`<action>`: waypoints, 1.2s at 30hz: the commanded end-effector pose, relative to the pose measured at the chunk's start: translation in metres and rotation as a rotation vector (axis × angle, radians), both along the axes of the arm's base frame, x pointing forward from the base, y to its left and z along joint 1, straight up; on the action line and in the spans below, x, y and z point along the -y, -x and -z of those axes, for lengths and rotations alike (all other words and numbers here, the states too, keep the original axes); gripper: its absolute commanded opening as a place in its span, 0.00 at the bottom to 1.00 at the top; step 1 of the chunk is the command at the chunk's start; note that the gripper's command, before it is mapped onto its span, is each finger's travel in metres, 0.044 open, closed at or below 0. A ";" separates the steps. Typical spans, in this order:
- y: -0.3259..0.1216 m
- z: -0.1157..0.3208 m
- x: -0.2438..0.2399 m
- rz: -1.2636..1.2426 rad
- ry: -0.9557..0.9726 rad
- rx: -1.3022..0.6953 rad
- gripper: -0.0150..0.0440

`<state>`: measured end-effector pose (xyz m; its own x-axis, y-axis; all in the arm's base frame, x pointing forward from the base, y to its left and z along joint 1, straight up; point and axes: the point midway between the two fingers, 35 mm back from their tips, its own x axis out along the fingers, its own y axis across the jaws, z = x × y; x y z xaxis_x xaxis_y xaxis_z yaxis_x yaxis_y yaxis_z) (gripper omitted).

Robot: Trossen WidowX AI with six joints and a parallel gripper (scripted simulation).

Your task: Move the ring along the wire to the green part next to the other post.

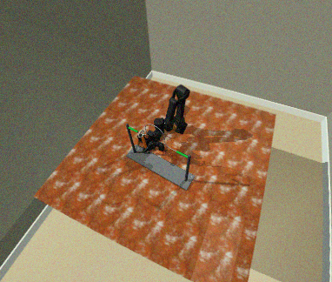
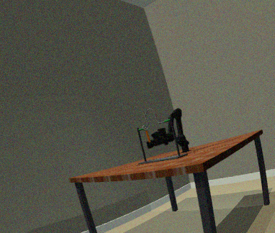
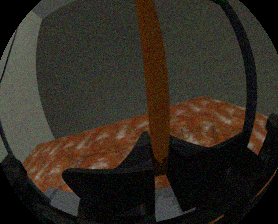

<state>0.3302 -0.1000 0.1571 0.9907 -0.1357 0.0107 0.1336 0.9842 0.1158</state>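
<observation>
the hand (image 3: 156, 163) grips the orange handle (image 3: 152, 63), which rises upright above it.

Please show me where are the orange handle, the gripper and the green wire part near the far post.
orange handle (image 3: 151, 70): wrist view, middle of the shaft.
gripper (image 3: 156, 156): wrist view, midway between fingertips, shut on the handle.
green wire part (image 1: 181, 153): top view, middle of the green stretch.

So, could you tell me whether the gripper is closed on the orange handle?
Yes: the gripper is shut on the orange handle, which rises upright from between its dark fingers.
</observation>
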 end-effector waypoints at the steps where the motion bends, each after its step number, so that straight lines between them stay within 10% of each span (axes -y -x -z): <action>1: 0.000 -0.001 -0.010 0.000 -0.052 0.007 0.00; 36: 0.015 -0.056 -0.110 -0.113 -0.713 -0.102 0.00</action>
